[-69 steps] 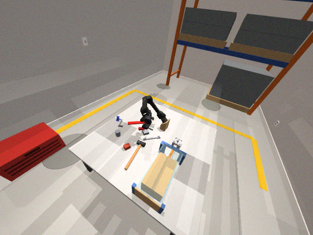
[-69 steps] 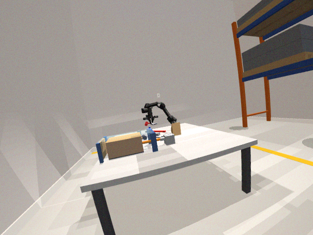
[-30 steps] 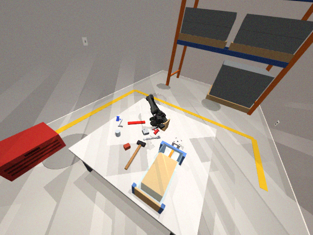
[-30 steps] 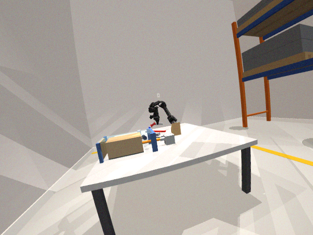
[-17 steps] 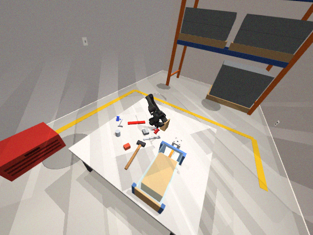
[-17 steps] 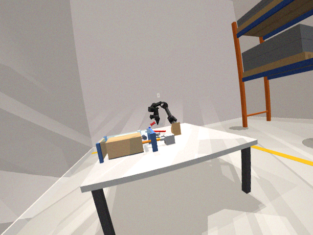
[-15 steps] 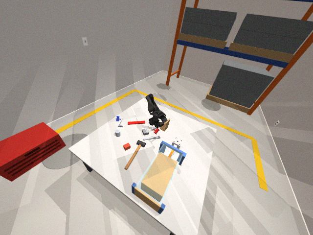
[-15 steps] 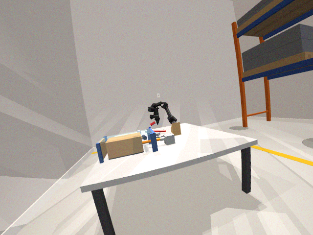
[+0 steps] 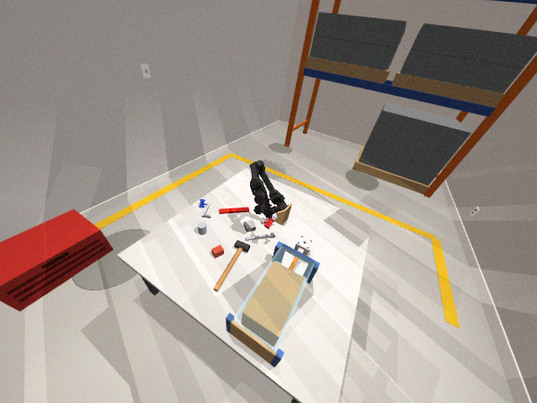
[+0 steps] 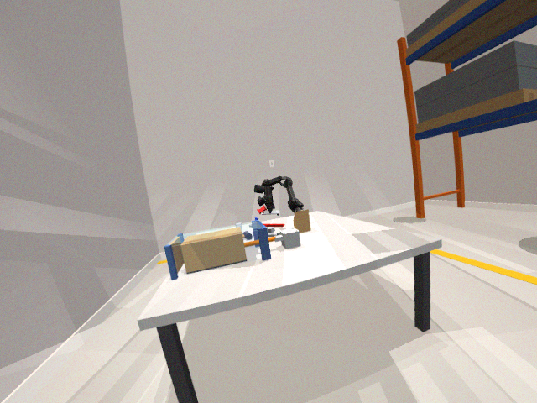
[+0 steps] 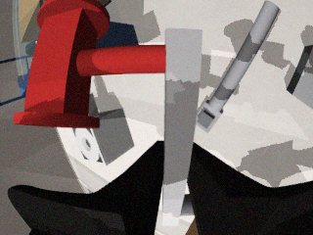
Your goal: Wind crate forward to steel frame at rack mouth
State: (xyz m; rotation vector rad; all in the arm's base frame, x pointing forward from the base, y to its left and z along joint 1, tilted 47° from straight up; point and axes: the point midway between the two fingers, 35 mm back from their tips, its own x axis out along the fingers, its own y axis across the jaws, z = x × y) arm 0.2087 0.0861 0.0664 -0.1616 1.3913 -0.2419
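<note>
My gripper is shut on the grey arm of a crank handle with a red grip, held above the bench. The grip points to the left in the wrist view; the square key is not clearly visible. The grey winch stands on the bench beyond the blue frame. The tan crate sits flat inside the clear-panelled cubby, with a gap between its front and the frame. An orange strap spans that gap.
A wrench, grey block, mallet and red block lie near the cubby. A red bar, grey cylinder and small blue-gripped crank are farther left. A brown board stands by the arm's base.
</note>
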